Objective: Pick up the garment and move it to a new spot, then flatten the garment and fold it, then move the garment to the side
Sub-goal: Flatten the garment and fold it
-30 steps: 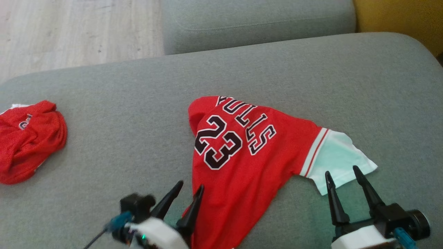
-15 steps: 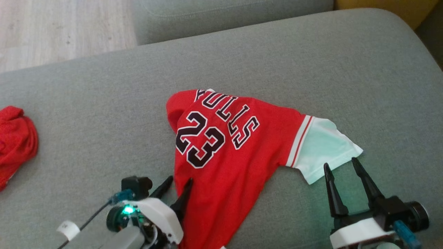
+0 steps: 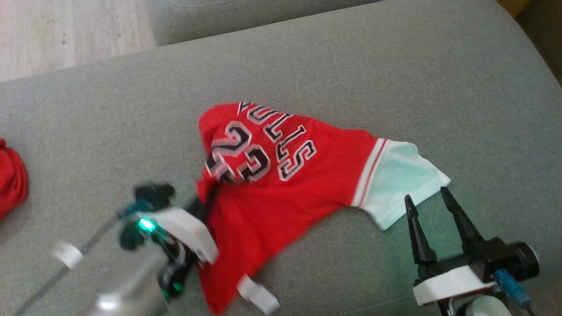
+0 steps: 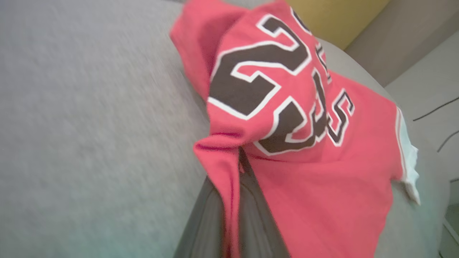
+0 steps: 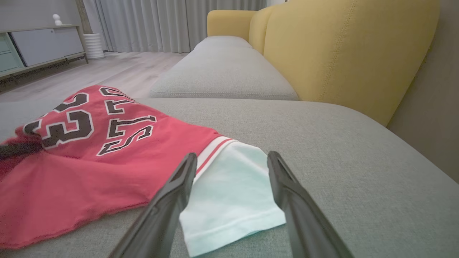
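The garment (image 3: 281, 184) is a red jersey with black-and-white letters, the number 23 and a white sleeve, lying on the grey sofa cushion (image 3: 351, 66). My left gripper (image 3: 205, 201) is shut on the jersey's left edge, and the cloth bunches and rises there. In the left wrist view the gripper (image 4: 242, 154) pinches a red fold of the garment (image 4: 315, 172). My right gripper (image 3: 426, 196) stands open just short of the white sleeve. In the right wrist view the gripper (image 5: 232, 157) frames the sleeve tip of the garment (image 5: 107, 161) without touching it.
A second crumpled red garment (image 3: 11, 180) lies at the cushion's far left. Wooden floor (image 3: 66, 30) lies beyond the cushion's far edge. Another grey cushion (image 5: 222, 71) and a yellow sofa back (image 5: 340, 53) stand beyond the jersey.
My left gripper has shut on the jersey's left edge and drawn the cloth up into a bunch. The head camera has shifted. The right gripper stays open by the sleeve.
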Controlling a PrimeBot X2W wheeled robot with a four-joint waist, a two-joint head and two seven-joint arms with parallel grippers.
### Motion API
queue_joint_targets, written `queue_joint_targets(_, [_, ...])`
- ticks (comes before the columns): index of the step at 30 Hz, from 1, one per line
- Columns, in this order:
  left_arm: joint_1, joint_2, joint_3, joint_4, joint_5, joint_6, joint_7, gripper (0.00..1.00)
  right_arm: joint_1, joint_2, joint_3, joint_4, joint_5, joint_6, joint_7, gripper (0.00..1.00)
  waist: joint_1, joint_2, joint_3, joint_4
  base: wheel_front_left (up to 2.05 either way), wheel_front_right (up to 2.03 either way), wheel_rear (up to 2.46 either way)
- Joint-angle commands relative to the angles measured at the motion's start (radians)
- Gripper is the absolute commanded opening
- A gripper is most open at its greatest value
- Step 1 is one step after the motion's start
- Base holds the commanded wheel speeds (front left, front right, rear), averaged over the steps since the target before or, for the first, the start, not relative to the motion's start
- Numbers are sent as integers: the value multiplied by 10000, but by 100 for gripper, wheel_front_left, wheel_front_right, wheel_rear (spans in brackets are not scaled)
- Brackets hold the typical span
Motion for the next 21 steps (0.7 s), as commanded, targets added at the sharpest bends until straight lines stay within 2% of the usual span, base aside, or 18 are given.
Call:
queue_joint_targets(1, [-848,466,546,-34,70,-19,-147,0,-424,-51,278,-330,62,75,-120,100,-1,0,44,-38,0,0,0])
queue_joint_targets(6, [-2099,1197,868,809,343,-14,-155,0,-581,-51,493,-239,80,75,-120,100,-1,0,139,-220,0,0,0])
queue_joint_targets(9, [-2544,1445,871,1426,429,-82,2,0,-623,-51,576,-166,101,75,-120,100,-1,0,134,-330,0,0,0])
queue_joint_targets(10, [-2624,1475,859,1609,426,-118,49,21,-622,-51,585,-140,106,75,-120,100,-1,0,120,-356,0,0,0])
queue_joint_targets(11, [-2624,1475,859,1609,426,-118,49,21,-622,-51,585,-140,106,75,-120,100,-1,0,120,-356,0,0,0])
queue_joint_targets(12, [-2676,1499,828,1759,434,-164,74,68,-619,-51,588,-111,113,75,-120,100,-1,0,96,-378,0,0,0])
queue_joint_targets(13, [-2701,1514,805,1880,435,-207,52,100,-608,-51,588,-83,119,75,-120,100,-1,0,54,-389,0,0,0])
queue_joint_targets(17, [-2429,1441,909,2088,423,-225,-871,100,-466,-51,371,-23,105,75,-120,100,-1,0,-328,-173,0,0,0])
queue_joint_targets(21, [-1785,1242,1254,1593,598,327,-1765,100,-312,-51,43,-126,18,75,-120,100,-1,0,-785,263,0,0,0])
